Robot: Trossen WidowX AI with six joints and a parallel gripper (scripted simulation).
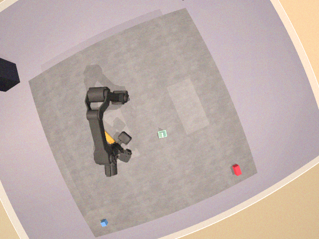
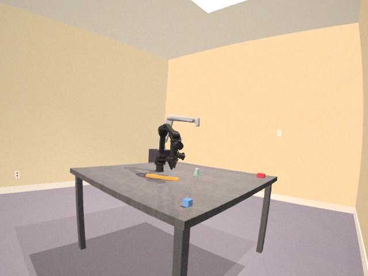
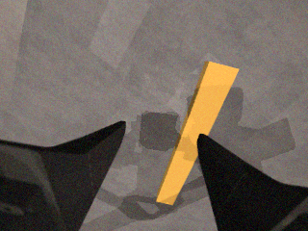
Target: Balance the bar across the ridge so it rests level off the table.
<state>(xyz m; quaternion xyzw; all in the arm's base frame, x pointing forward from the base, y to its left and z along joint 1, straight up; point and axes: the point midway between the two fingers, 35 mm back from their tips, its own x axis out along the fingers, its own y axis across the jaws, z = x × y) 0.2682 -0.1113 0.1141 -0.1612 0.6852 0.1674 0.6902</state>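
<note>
The long yellow-orange bar [image 1: 109, 137] [image 2: 161, 177] [image 3: 199, 125] lies flat on the table [image 1: 164, 179] [image 2: 125, 181]; in the top view the arm covers most of it. The pale green ridge [image 1: 162, 134] [image 2: 196, 172] stands upright with nothing on it, and is out of the wrist view. My gripper [image 3: 162, 132] [image 2: 172, 168] is open and empty, above the table. In the wrist view the bar runs slanted below the fingers, nearer the right fingertip, which overlaps its edge. The fingertips are hidden in the top view.
A red block [image 1: 237, 170] [image 2: 260, 175] lies near one table corner. A blue cube [image 1: 103, 222] [image 2: 187, 202] sits near another corner. A dark box [image 1: 9, 74] stands off the table, and a pale robot arm [image 2: 181, 118] shows behind mine.
</note>
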